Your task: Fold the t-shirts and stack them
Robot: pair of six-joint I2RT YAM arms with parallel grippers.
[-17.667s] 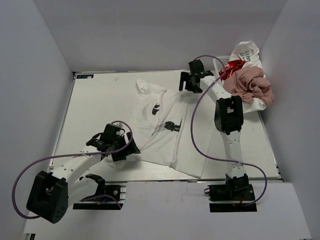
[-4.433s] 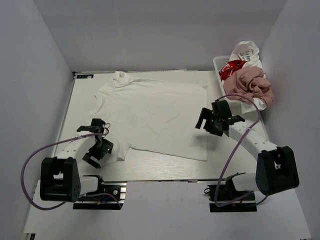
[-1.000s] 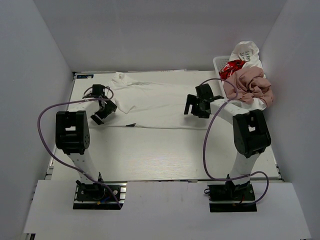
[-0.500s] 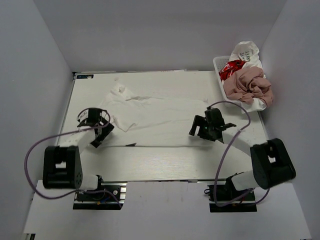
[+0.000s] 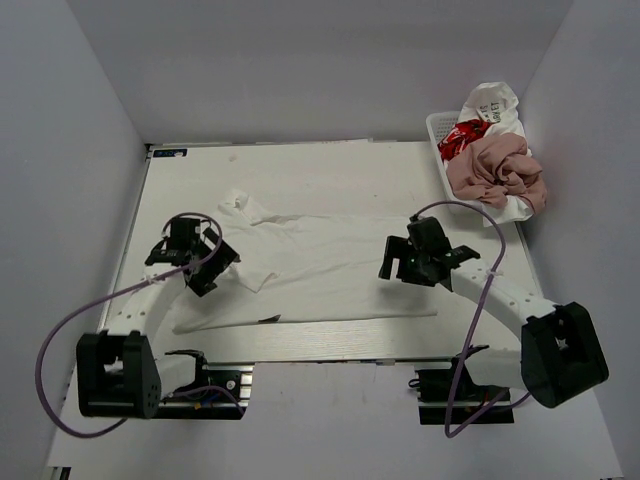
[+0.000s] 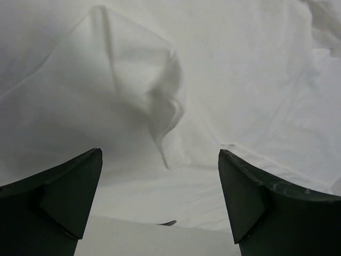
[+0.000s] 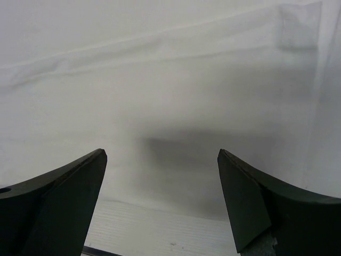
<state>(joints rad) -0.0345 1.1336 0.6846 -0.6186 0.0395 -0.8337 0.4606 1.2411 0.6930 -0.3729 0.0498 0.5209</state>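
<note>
At far right, basket (image 5: 437,126) of tees (image 5: 497,168)

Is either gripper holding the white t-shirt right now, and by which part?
Nothing is held. The left gripper and right gripper both hang open over the white t-shirt, with nothing between their jaws.

A white table (image 5: 330,175) fills the middle of the scene, and its top shows a fine wood grain in thin lines. A silver metal rail (image 5: 330,347) runs along its near edge. A small blue label (image 5: 172,153) sits at the far left corner. Plain pale grey walls stand close around it: the back wall (image 5: 320,70), the left wall (image 5: 60,200) and the right wall (image 5: 590,200). In front of the rail lies a flat white panel (image 5: 330,420). The light is even and soft, with weak shadows.
</note>
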